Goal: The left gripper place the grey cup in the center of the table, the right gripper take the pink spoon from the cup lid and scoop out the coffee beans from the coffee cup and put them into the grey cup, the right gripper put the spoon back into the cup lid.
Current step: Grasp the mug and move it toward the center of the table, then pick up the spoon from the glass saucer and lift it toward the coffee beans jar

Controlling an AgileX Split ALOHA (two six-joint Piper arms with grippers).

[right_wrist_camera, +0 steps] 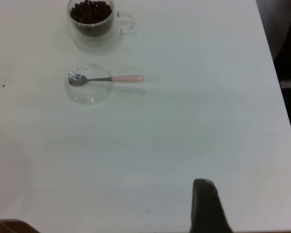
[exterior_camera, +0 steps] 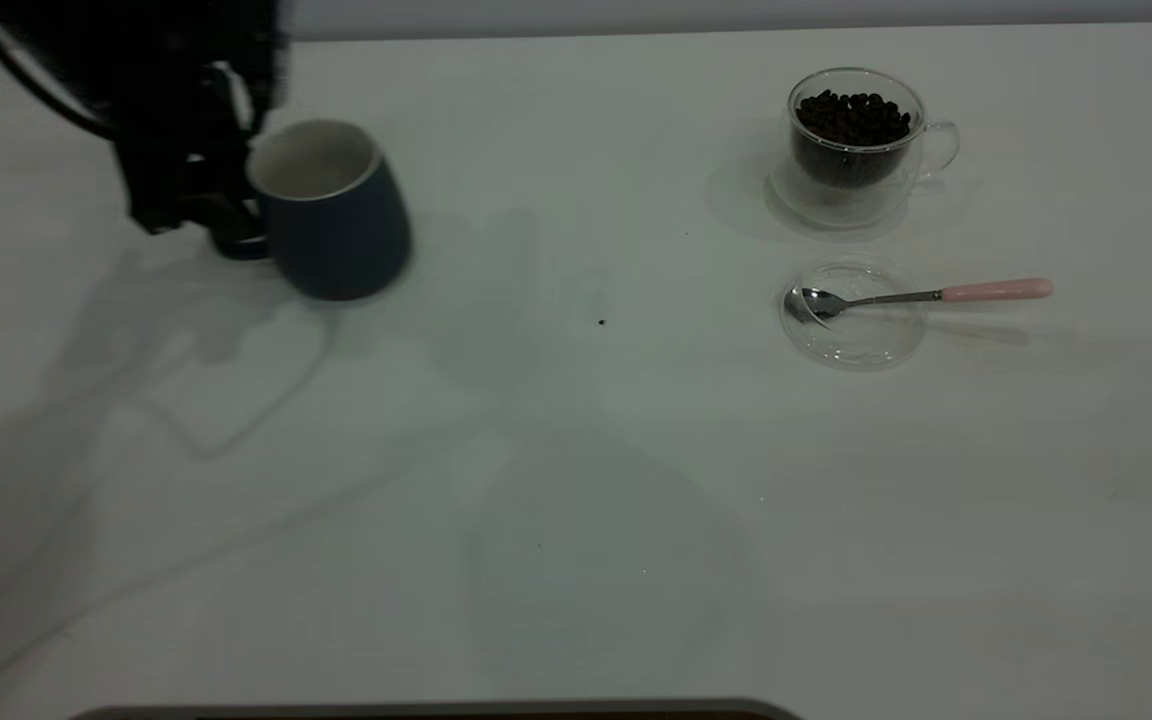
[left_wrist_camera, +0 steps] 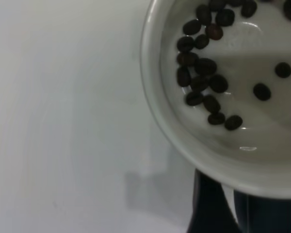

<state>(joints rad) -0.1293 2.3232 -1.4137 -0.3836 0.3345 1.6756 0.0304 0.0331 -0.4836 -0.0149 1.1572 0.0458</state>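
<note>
The grey cup (exterior_camera: pixel 336 215) is at the table's far left, tilted, with its handle between the fingers of my left gripper (exterior_camera: pixel 221 225), which is shut on it. In the left wrist view the cup's white rim (left_wrist_camera: pixel 153 102) takes up the right half of the frame, with several coffee beans (left_wrist_camera: pixel 199 73) inside and a black finger (left_wrist_camera: pixel 208 213) by the handle. The glass coffee cup (exterior_camera: pixel 856 150), full of beans (exterior_camera: pixel 854 118), stands at the far right. The pink spoon (exterior_camera: pixel 921 295) lies with its bowl in the cup lid (exterior_camera: pixel 866 345) in front of it. My right gripper (right_wrist_camera: pixel 206 206) shows only as a black tip, well away from them.
The white table (exterior_camera: pixel 586 500) is bare in its middle apart from a small dark speck (exterior_camera: pixel 602 322). A dark edge (exterior_camera: pixel 436 712) runs along the near side. The right wrist view shows the coffee cup (right_wrist_camera: pixel 92 22), spoon (right_wrist_camera: pixel 106 78) and lid (right_wrist_camera: pixel 89 94).
</note>
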